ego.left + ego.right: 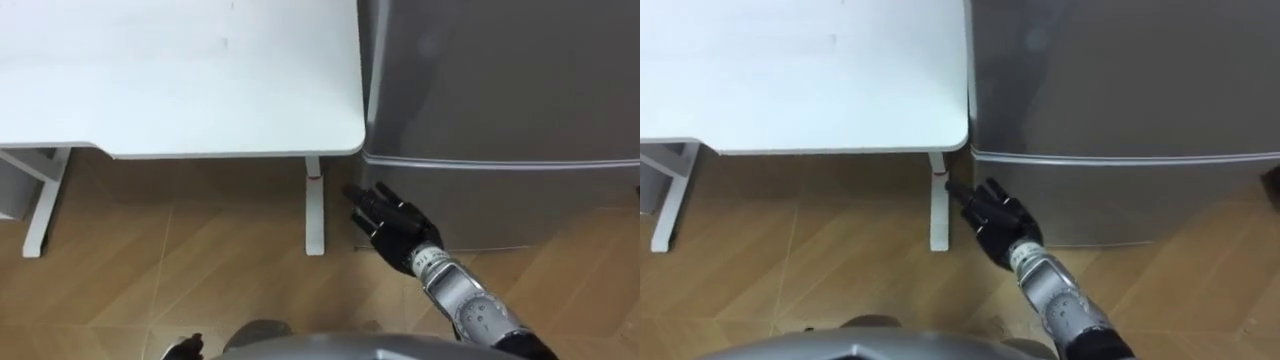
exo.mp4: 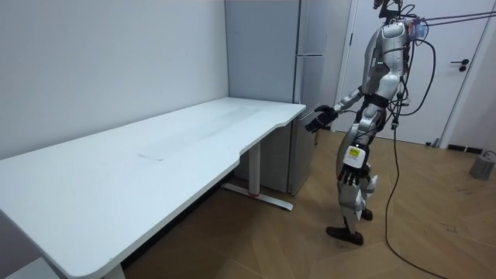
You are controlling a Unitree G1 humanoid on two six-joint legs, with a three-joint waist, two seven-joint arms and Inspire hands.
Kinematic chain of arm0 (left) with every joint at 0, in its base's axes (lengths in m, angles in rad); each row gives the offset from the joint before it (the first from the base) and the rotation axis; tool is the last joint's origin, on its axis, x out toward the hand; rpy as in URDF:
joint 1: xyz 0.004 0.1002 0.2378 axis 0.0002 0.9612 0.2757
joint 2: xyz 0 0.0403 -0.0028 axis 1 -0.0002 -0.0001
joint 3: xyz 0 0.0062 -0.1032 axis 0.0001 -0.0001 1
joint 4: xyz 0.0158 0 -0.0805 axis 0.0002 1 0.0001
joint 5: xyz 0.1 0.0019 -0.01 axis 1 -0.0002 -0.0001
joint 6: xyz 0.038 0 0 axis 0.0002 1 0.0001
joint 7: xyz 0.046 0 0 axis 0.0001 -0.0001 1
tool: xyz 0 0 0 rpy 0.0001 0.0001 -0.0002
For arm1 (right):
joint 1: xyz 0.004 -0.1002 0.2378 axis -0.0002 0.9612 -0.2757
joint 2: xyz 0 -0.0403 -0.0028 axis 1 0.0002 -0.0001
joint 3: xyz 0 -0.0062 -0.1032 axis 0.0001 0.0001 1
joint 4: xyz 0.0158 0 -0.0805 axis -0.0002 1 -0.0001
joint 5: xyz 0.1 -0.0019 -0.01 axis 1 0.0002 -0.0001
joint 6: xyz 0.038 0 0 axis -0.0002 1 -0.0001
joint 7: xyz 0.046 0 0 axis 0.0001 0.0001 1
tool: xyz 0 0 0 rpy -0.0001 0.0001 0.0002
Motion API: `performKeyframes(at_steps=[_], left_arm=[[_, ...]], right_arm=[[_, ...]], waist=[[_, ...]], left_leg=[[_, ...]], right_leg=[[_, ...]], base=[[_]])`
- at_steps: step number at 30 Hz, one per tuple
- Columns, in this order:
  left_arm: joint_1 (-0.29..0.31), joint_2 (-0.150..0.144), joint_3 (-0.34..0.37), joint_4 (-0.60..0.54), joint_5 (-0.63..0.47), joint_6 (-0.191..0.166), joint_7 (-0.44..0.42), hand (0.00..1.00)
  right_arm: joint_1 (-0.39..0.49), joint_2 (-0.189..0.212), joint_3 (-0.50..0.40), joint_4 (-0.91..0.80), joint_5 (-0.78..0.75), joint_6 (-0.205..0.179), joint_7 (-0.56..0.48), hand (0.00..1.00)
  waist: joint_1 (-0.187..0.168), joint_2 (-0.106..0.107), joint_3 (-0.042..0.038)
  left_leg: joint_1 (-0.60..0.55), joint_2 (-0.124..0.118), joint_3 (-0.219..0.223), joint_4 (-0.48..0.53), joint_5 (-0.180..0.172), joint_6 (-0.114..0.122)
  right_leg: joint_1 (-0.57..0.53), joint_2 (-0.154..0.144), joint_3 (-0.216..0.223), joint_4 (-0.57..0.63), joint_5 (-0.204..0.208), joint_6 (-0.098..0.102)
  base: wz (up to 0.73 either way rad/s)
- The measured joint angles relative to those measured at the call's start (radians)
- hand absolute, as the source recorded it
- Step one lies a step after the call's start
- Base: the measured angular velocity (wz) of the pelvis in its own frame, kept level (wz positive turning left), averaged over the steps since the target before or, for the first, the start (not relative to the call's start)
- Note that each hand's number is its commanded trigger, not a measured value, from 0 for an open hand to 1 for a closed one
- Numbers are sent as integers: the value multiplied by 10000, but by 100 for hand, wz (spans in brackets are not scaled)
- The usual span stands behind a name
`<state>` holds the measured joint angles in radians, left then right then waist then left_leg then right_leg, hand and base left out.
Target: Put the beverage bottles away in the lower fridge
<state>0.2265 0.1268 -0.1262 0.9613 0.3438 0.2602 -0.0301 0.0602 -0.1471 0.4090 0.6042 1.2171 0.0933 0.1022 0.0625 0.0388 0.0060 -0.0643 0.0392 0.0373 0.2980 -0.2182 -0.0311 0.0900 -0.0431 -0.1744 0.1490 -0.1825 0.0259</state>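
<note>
White table [image 1: 180, 80], grey fridge [image 1: 500, 80] — black right hand [image 1: 395, 225].

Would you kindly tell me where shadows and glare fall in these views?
Left eye view: a faint pale sheen on the door of the grey metal fridge, no harsh glare; the white flat-topped table shades a dark band of the wooden floor under its edge. Room view: even light, shade beneath the table.
</note>
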Motion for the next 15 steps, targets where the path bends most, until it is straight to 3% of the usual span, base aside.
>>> performKeyframes(at_steps=[8, 15], left_arm=[[31, 5, 5, 9, -38, 20, 309, 0], [62, 7, 56, 0, -268, -7, 406, 0]], right_arm=[[-32, -161, -8, 119, -29, 152, 32, 0], [36, -160, -392, 1840, -698, 323, 105, 0]], waist=[[-33, -58, 29], [-250, -216, 42]], left_leg=[[7, -27, -13, 32, -10, 23], [86, -71, -166, -56, -1, 32]], right_leg=[[24, -20, -33, -2, -8, 13], [237, -24, -188, -172, -13, 19]], base=[[1], [7]])
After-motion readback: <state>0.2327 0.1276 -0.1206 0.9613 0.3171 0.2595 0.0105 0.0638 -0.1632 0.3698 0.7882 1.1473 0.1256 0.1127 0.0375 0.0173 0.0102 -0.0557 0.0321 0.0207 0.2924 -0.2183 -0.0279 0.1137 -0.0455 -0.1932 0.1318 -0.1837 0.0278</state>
